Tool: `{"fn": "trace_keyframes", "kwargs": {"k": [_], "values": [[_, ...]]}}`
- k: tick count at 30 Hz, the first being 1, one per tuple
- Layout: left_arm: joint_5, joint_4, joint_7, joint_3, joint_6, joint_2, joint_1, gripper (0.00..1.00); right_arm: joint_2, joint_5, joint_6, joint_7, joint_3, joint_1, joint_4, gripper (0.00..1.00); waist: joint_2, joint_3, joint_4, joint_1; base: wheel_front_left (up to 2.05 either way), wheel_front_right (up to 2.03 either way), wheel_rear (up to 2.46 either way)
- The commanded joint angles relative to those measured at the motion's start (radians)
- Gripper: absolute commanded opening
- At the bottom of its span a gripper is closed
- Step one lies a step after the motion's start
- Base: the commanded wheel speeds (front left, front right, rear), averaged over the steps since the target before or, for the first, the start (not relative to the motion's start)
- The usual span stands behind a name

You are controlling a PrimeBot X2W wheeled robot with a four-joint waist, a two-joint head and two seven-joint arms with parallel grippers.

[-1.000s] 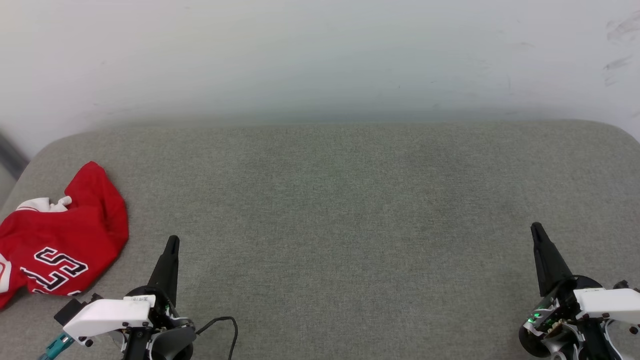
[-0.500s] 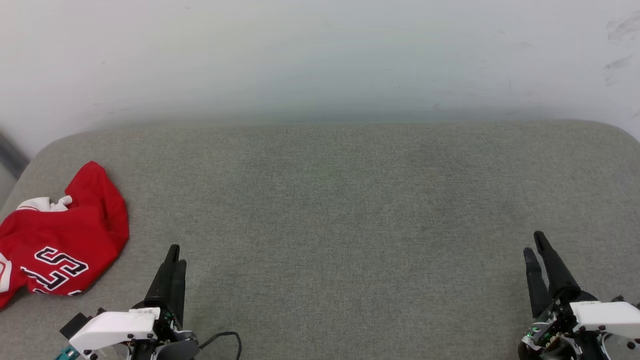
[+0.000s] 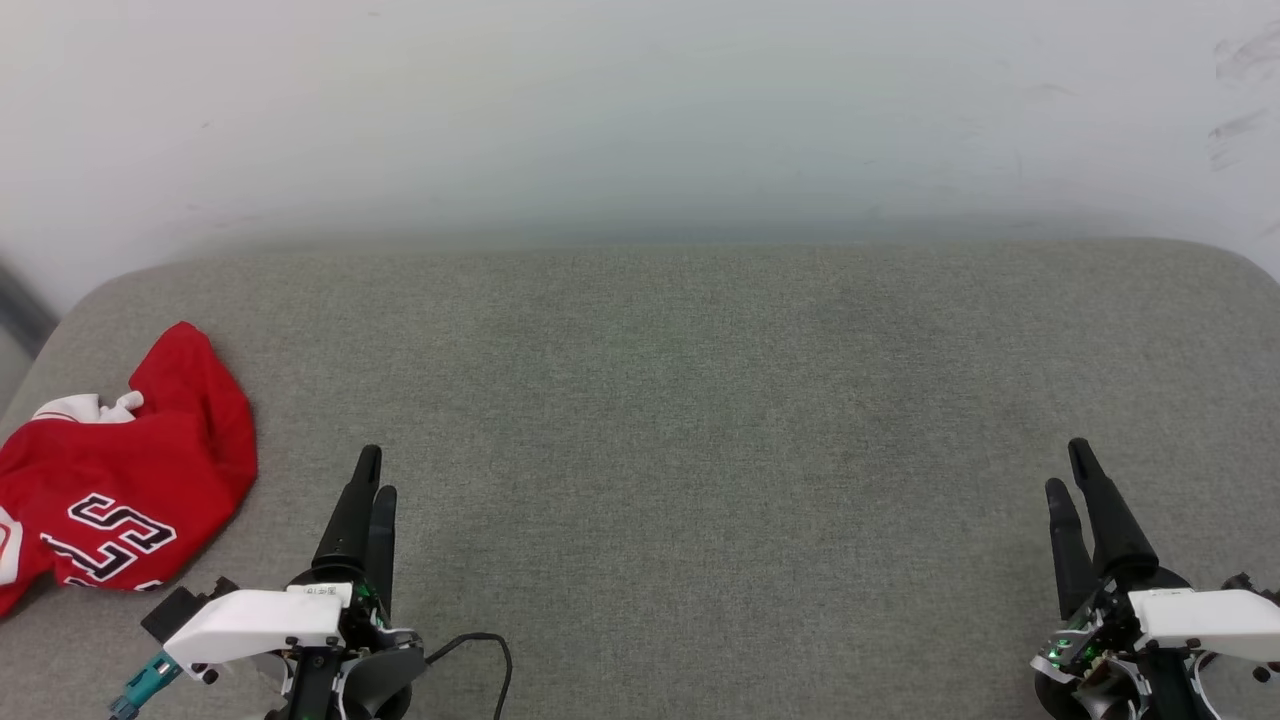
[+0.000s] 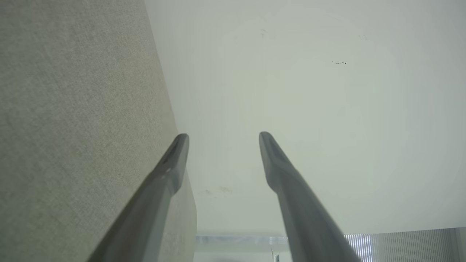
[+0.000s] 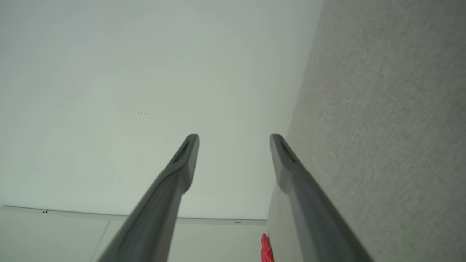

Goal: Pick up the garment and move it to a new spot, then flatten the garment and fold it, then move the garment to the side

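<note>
1. Your left tool (image 3: 377,475) sits low, at the near side of the grey cushion (image 3: 700,400). Its two fingers are apart and there is nothing between them.
2. Your right tool (image 3: 1066,466) is the same. Its fingers are apart and it holds nothing.
3. A black cable (image 3: 480,650) curls just behind the left tool, on its right side. Keep the tool from hooking it when you turn.
4. The garment (image 3: 130,470) is a crumpled red heap on the cushion. It lies to the left of the left tool, near it but not touching. It is well apart from the right tool.
5. I think the job now is the first pick-up. Swing the left tool over to the heap and come down on a fold that sticks up.
6. Pinch only cloth. The cushion looks soft, so a hard push may grab it too.
7. The heap lies close to the cushion's rounded left edge, and part of it runs out of the head view. Pull it toward the middle, or it may slide off the side.
8. Between the two tools and ahead of them there is lots of open cushion. That looks like a good new spot, with room to spread the garment flat.
9. Far ahead of both tools the cushion ends at a white wall (image 3: 640,120). Stop your reach well short of it.
</note>
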Motion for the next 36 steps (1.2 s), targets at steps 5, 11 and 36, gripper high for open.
{"fn": "trace_keyframes", "kwargs": {"k": [5, 11, 36], "values": [[0.081, -0.044, -0.026, -0.004, 0.0, 0.003, -0.039, 1.0, -0.023, -0.064, 0.0, -0.031, 0.029, -0.036, -0.036, 1.0, 0.0, 0.0, 0.0, 0.0, 0.0, 0.0, 0.0], [0.211, -0.076, -0.051, -0.011, 0.0, 0.003, -0.039, 1.0, -0.047, -0.187, 0.0, -0.059, 0.059, -0.044, -0.056, 1.0, 0.0, 0.0, 0.001, 0.0, 0.0, 0.0, 0.0], [0.839, -0.103, -0.139, -0.093, 0.003, 0.03, -0.048, 1.0, -0.044, -0.834, 0.0, -0.102, 0.071, -0.035, -0.115, 1.0, 0.0, -0.004, 0.005, 0.0, 0.0, 0.0, 0.0]]}}
